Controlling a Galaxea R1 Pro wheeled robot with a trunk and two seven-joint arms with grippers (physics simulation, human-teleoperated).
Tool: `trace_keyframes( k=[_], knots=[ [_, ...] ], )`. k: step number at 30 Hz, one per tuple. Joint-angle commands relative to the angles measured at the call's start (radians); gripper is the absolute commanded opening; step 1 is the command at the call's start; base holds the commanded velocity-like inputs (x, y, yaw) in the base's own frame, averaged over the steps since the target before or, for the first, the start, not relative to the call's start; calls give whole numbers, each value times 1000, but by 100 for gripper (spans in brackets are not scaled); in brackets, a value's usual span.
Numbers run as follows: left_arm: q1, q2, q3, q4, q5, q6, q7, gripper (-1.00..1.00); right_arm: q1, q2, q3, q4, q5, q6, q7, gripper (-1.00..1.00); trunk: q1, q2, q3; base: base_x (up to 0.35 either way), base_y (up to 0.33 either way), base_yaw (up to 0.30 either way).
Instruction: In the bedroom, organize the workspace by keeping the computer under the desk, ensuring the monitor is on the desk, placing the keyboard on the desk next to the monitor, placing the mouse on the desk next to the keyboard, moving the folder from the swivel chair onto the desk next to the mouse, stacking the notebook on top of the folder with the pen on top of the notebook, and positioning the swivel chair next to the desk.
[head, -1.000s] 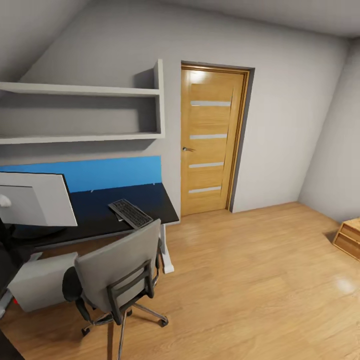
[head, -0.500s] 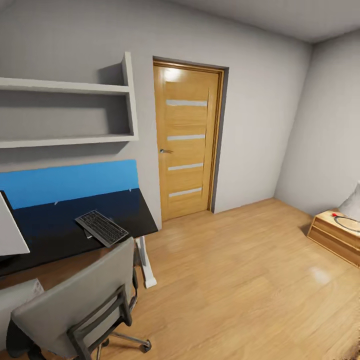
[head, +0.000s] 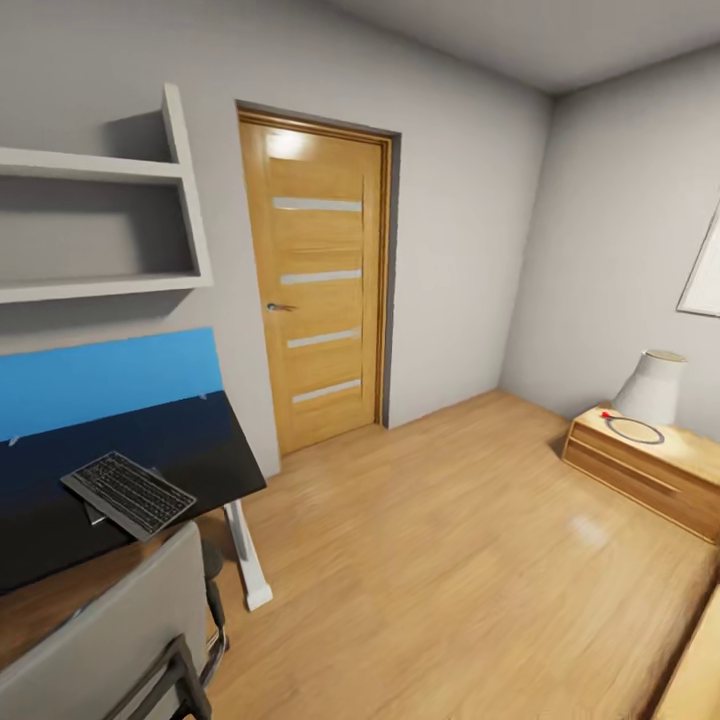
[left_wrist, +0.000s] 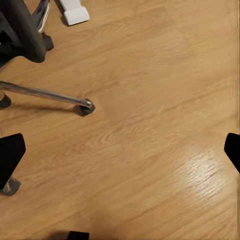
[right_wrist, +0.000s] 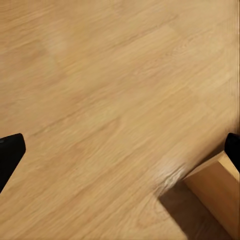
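The head view took in the room: the desk (head: 200, 440), a glossy black top with a blue back panel, stood against the wall at the robot's left, and the keyboard (head: 128, 493) lay flat on that top near its outer end. The grey back of the swivel chair (head: 100, 640) stood just in front of the desk at the lower left corner of that view. A wooden door (head: 318, 290) was closed in the far wall, grey wall shelves (head: 100, 225) hung above the desk, and a low light-wood cabinet (head: 640, 470) carrying a white lamp (head: 652, 387) stood at the far right. The left wrist view looked down on the wood floor (left_wrist: 150, 130) and recorded the chair's chrome base spoke with a black caster (left_wrist: 86, 107) and a white desk foot (left_wrist: 74, 11). The left gripper (left_wrist: 122, 150) had its dark fingertips (left_wrist: 10, 155) at opposite edges of the frame, spread wide with nothing between them; the chair base lay near, not touching. The right wrist view recorded bare floor and a corner of light-wood furniture (right_wrist: 215, 185). The right gripper (right_wrist: 120, 150) was likewise spread wide and empty, its fingertips (right_wrist: 10, 152) well apart over the floor.
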Motion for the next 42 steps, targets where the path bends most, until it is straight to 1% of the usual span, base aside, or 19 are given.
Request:
trace_keyframes(
  k=[1, 7, 19, 42],
  knots=[
    [1, 0, -1, -2, 7, -1, 0, 100, 0, 0, 1, 0, -5, -2, 0, 100, 0, -1, -1, 42, 0, -299],
    [1, 1, -1, -2, 7, -2, 1, 100, 0, 0, 1, -1, -5, -2, 0, 100, 0, -1, -1, 137, 0, -300],
    [1, 1, -1, -2, 8, -2, 1, 100, 0, 1, 1, -2, -5, -2, 0, 100, 0, -1, -2, 303, 0, -282],
    [1, 1, -1, 4, 8, -2, 1, 100, 0, 3, 1, 2, -3, -2, 0, 100, 0, -1, -3, 329, 0, -19]
  ],
)
